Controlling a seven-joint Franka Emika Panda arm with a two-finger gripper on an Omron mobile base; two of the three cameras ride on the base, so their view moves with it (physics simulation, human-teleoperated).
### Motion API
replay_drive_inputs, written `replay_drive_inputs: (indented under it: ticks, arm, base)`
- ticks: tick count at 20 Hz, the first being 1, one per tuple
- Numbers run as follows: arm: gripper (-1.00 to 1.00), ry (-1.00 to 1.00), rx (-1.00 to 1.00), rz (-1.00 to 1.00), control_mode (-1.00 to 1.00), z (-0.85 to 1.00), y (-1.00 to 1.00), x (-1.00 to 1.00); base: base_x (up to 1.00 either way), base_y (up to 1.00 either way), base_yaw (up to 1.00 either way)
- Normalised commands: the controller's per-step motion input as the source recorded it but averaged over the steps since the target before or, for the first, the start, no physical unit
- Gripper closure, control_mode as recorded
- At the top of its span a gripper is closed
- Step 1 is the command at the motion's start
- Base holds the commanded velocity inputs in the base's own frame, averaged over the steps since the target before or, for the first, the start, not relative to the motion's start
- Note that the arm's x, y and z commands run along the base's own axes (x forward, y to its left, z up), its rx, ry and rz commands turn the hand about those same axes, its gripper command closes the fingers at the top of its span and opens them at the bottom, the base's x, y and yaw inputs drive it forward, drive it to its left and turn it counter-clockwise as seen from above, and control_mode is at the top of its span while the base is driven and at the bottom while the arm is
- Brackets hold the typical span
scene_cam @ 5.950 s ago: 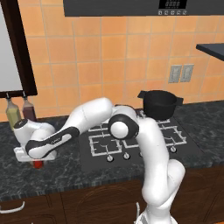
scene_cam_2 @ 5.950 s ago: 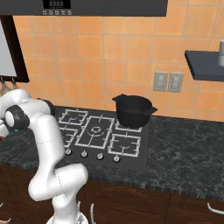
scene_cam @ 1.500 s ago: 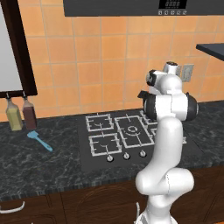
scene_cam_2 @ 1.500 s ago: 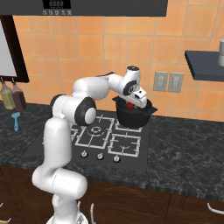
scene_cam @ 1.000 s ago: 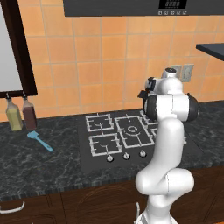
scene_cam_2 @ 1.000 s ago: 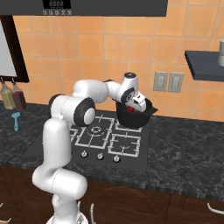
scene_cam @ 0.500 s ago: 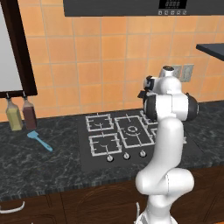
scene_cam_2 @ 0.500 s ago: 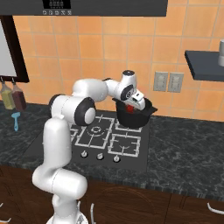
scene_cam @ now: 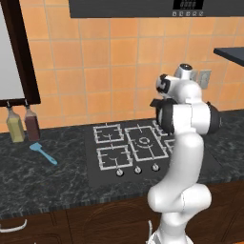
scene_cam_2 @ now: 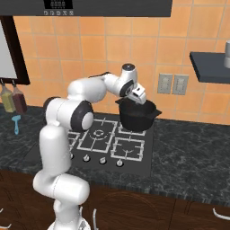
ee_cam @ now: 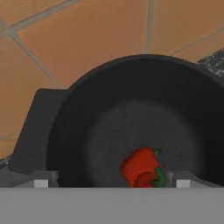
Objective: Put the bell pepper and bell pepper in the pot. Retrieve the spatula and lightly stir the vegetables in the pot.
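The black pot (scene_cam_2: 137,117) sits on the back right burner. My gripper (scene_cam_2: 138,99) hovers just above its rim, open. In the hand view the fingertips (ee_cam: 41,180) stand wide apart over the pot (ee_cam: 78,131). A glossy red bell pepper (ee_cam: 141,166) with a green stem lies on the pot's floor. A second red lump presses against its lower side, and I cannot tell them apart clearly. The light-blue spatula (scene_cam: 43,153) lies on the dark counter left of the stove, also seen at the far left as spatula (scene_cam_2: 16,122). My arm hides most of the pot in the left base view.
Two bottles (scene_cam: 23,125) stand against the wall behind the spatula. The stove (scene_cam: 126,147) has knobs along its front edge. Wall outlets (scene_cam_2: 173,84) and a dark shelf (scene_cam_2: 209,67) sit right of the pot. A dark-framed panel hangs at the left.
The arm swung from the left counter across to the pot. In the last second the red pepper seen at the fingers has left them and now lies in the pot.
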Motion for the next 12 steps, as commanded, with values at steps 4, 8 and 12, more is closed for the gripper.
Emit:
replay_drive_inputs:
  ticks: [4,8,12]
  arm:
    - [-1.0,-0.02,-0.01,0.4,-1.0,0.53,0.58,-0.61]
    - [-1.0,0.11,-0.11,0.62,-1.0,0.16,0.96,-0.72]
    - [-1.0,0.13,-0.2,0.54,-1.0,-0.08,0.93,-0.66]
  base:
    - [0.0,0.0,0.0]
    - [0.0,0.0,0.0]
    - [0.0,0.0,0.0]
